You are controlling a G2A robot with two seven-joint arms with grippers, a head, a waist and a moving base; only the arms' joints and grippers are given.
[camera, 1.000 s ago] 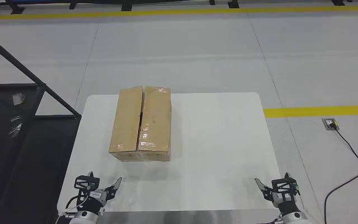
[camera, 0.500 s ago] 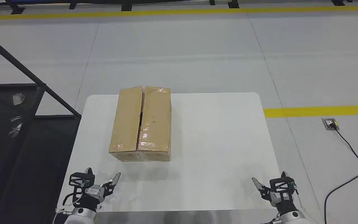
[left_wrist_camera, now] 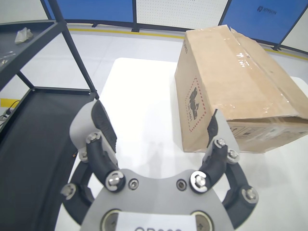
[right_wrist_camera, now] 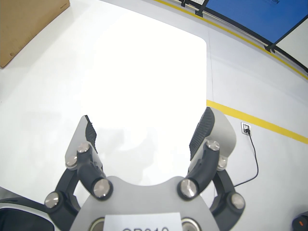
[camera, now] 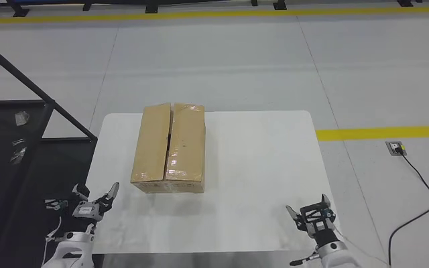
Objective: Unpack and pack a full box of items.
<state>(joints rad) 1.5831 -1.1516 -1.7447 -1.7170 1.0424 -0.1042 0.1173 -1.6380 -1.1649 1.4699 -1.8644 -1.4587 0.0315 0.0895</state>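
A closed cardboard box (camera: 169,149), with a gap along its top seam, stands on the left half of the white table (camera: 268,174). My left gripper (camera: 97,193) hangs open over the table's left edge, near the box's front left corner. The left wrist view shows its empty fingers (left_wrist_camera: 157,116) with the box (left_wrist_camera: 240,85) just beyond one fingertip. At the table's front right, my right gripper (camera: 308,206) is open and empty. Its wrist view shows the gripper (right_wrist_camera: 147,118) above bare table (right_wrist_camera: 132,61), with a corner of the box (right_wrist_camera: 24,13) far off.
A black metal rack (camera: 27,154) stands against the table's left side, with its shelf (left_wrist_camera: 36,121) right beside my left gripper. A floor socket with a cable (camera: 395,149) and a yellow line (camera: 375,132) lie to the right of the table.
My left gripper has swung left to the table's left edge and a little farther from the front. My right gripper has shifted left and slightly forward. The box has not moved.
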